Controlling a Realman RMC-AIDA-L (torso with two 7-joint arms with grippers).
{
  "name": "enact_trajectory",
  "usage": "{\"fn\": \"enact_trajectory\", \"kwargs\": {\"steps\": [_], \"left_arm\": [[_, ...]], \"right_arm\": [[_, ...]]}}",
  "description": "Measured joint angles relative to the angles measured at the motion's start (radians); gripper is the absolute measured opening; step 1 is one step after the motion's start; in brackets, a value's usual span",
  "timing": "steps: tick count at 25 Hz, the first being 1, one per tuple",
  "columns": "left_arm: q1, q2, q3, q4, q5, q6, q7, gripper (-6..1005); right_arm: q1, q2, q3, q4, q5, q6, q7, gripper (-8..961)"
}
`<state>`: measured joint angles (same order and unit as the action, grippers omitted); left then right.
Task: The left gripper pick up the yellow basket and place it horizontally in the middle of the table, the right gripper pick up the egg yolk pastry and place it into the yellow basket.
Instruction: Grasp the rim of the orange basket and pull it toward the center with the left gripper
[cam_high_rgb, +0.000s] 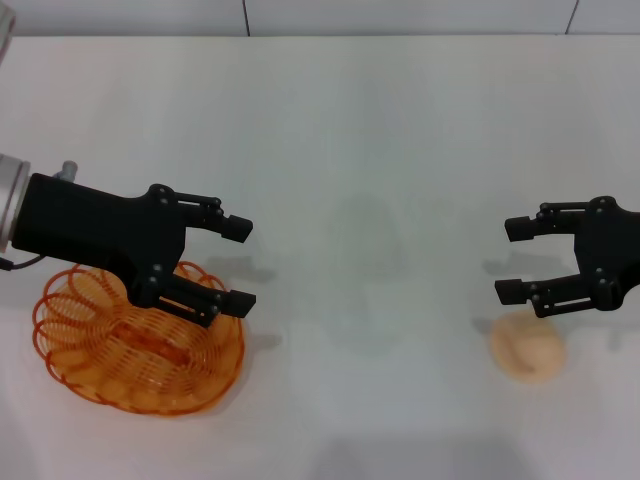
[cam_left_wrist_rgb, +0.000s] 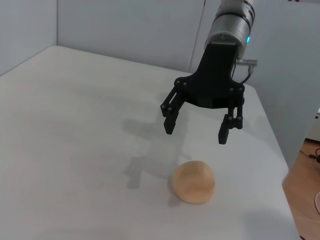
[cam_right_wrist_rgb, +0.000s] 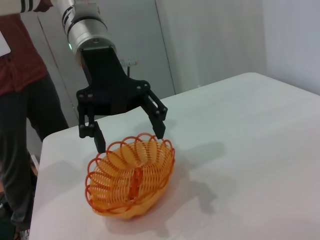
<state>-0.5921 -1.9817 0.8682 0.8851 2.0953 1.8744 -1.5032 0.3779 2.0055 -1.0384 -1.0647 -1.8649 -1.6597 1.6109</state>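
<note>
Spread wide on both claws, holding nothing. Head view: left gripper (cam_high_rgb: 240, 265) over the far rim of the basket (cam_high_rgb: 140, 350), long side running left to right, far left on the table (cam_high_rgb: 380, 130); right gripper (cam_high_rgb: 515, 260) just above the pastry (cam_high_rgb: 527, 347), far right. Left wrist view: right gripper (cam_left_wrist_rgb: 196, 129) hanging above the round pastry (cam_left_wrist_rgb: 194, 181). Right wrist view: left gripper (cam_right_wrist_rgb: 127, 134) over the basket (cam_right_wrist_rgb: 131, 180), tipped up a little.
</note>
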Motion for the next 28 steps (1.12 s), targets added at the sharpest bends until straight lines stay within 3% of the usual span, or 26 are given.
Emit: {"fn": "enact_trajectory", "kwargs": {"steps": [17,27,28], "left_arm": [[0.0,0.006,-0.002,0.0,0.002,-0.026,-0.038,849],[0.0,0.064,-0.002,0.13,0.108,-0.02,-0.316,833],[-0.005,0.074,-0.002,0.171,0.177,-0.02,-0.398,832]], "right_arm": [[0.0,0.002,0.0,0.002,0.008,0.0,-0.004,813],[0.0,0.004,0.0,0.003,0.009,0.0,-0.005,813],[0.001,0.005,0.0,0.003,0.009,0.001,-0.005,813]]}}
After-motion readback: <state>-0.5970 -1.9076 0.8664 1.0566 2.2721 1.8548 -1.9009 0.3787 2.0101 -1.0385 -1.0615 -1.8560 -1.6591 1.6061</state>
